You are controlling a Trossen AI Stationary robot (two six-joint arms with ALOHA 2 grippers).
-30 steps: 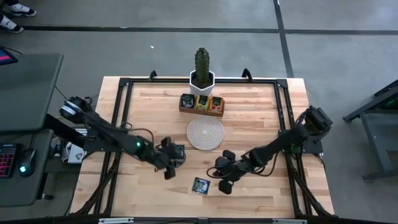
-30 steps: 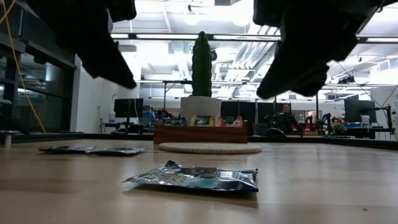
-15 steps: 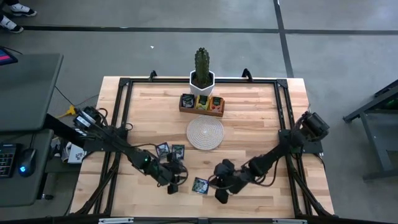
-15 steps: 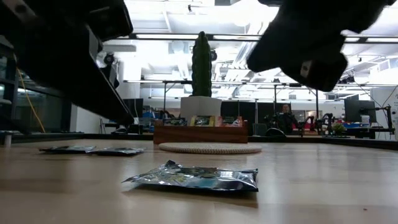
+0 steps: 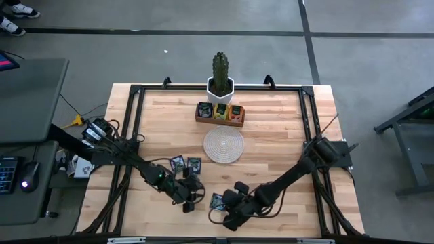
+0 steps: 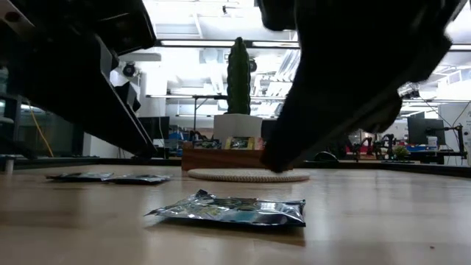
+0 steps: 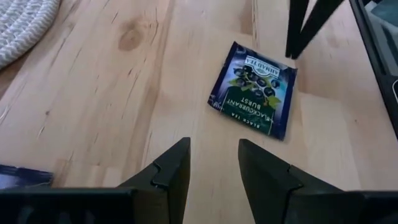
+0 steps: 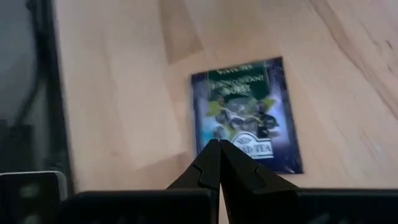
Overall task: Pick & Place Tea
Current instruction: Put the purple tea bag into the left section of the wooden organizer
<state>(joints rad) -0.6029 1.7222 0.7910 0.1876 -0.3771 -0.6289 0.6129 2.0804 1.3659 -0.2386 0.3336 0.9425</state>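
One flat, glossy dark-blue tea sachet (image 5: 218, 201) lies low centre on the pale wooden bench (image 5: 271, 135), tilted. Left gripper (image 5: 192, 201) hovers beside it, jaws parted and empty; right gripper (image 5: 228, 218), jaws closed. Two sachets (image 5: 186, 163) lie farther up-left.

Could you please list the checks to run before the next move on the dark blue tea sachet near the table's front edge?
1. Dark blue square foil tea sachet lying flat on the wooden table: ok.
2. Left end effector open, empty, short of the sachet: ok.
3. Right end effector open for a pick: not ok, shut.
4. Right end effector close above the sachet's edge: ok.
5. Both arms crowd one sachet: not ok.
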